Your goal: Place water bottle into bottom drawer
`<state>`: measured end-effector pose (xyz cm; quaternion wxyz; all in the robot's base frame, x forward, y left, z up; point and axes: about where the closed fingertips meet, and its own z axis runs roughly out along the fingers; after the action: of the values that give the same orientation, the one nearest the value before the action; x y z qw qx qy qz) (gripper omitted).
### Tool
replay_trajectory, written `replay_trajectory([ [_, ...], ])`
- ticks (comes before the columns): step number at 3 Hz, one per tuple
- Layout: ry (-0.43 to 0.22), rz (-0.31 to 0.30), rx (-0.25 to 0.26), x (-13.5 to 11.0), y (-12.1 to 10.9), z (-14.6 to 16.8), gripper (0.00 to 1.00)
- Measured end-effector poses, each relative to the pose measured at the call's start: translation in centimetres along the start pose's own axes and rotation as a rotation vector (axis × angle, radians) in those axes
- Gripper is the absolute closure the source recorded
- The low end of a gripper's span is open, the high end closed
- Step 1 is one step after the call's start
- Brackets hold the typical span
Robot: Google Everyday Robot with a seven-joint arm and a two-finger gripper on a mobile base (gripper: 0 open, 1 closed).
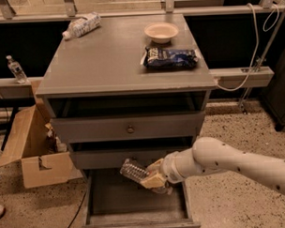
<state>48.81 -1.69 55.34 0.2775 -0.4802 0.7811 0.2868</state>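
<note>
The water bottle (133, 170) is a clear ribbed plastic bottle, held tilted over the open bottom drawer (137, 218). My gripper (152, 179) is shut on the bottle's lower end and hovers above the drawer's dark-grey floor, just in front of the middle drawer. The bottle's label and cap are hidden by the gripper. My white arm (228, 162) reaches in from the right.
On the cabinet top (108, 60) lie a bottle with a white-and-blue label (81, 25), a white bowl (161, 31) and a dark blue snack bag (170, 57). An open cardboard box (33, 148) stands on the floor left of the cabinet. A small upright bottle (15, 68) stands on the left ledge.
</note>
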Motion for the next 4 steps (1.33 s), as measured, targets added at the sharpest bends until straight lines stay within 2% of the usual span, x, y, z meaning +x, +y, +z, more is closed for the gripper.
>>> replay_trajectory([
  [2,-0.103,-0.038,-0.119,5.1,-2.8,4.4,1.0],
  [3,-0.12,-0.024,-0.142,7.2,-4.0,6.0,1.0],
  [4,-0.114,0.018,-0.154,9.5,-5.3,8.1,1.0],
])
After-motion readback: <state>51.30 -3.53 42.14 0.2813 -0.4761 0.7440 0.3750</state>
